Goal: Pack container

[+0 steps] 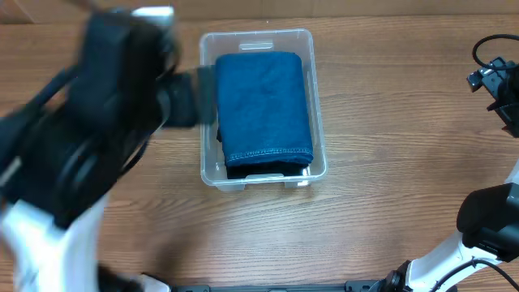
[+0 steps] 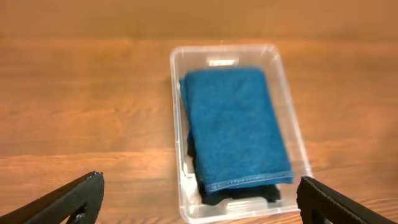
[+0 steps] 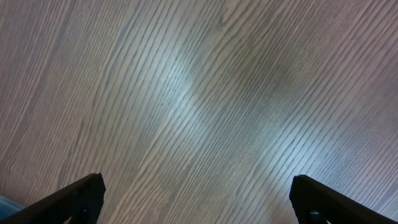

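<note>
The clear container [image 1: 212,166] sits mid-surface [image 1: 389,105], a folded blue cloth [image 1: 266,105] lying inside it. The left gripper [image 2: 200,188] hangs at the container's edge, jaws spread wide and empty. The right gripper [image 3: 196,186], also wide open, faces wood grain well apart.

The overhead view is evenly, softly lit, but motion blur smears the left arm [image 1: 97,105] into a dark mass, while the container [image 1: 208,166] and cloth [image 1: 266,101] are fairly sharp, with small glints on the clear front rim. The left wrist view is warm and slightly soft throughout, the counter [image 2: 81,93] dimmer toward the top edge. In the right wrist view a broad pale glare washes the wood grain at the centre, and the dark fingers [image 3: 74,199] of the right end effector [image 3: 196,199] look soft at the bottom corners.
</note>
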`<state>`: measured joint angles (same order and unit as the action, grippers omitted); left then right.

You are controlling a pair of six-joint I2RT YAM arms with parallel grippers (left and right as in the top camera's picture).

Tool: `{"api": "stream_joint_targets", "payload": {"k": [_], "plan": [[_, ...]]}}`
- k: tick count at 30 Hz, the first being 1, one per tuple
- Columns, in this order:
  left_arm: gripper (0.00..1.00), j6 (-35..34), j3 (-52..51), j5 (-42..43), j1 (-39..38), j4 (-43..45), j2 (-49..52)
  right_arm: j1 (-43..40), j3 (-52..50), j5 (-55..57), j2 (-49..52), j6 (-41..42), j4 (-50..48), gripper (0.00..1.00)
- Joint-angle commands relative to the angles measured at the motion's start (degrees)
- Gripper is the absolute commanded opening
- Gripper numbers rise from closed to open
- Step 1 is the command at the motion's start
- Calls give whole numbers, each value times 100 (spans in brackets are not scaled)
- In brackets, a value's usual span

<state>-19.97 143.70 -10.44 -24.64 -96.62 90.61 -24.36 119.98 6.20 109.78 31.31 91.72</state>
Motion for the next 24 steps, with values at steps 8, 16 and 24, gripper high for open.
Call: {"api": "stream_joint_targets", "payload": {"k": [8, 16, 24], "plan": [[100, -402, -2448, 610, -13, 400, -2575, -9, 9, 15, -37, 26, -13, 100], [100, 4, -4291, 1051, -13, 1364, -3884, -9, 9, 15, -37, 26, -13, 100], [100, -494, -5108, 1029, -13, 509, -4601, -9, 7, 15, -37, 26, -13, 100]]}}
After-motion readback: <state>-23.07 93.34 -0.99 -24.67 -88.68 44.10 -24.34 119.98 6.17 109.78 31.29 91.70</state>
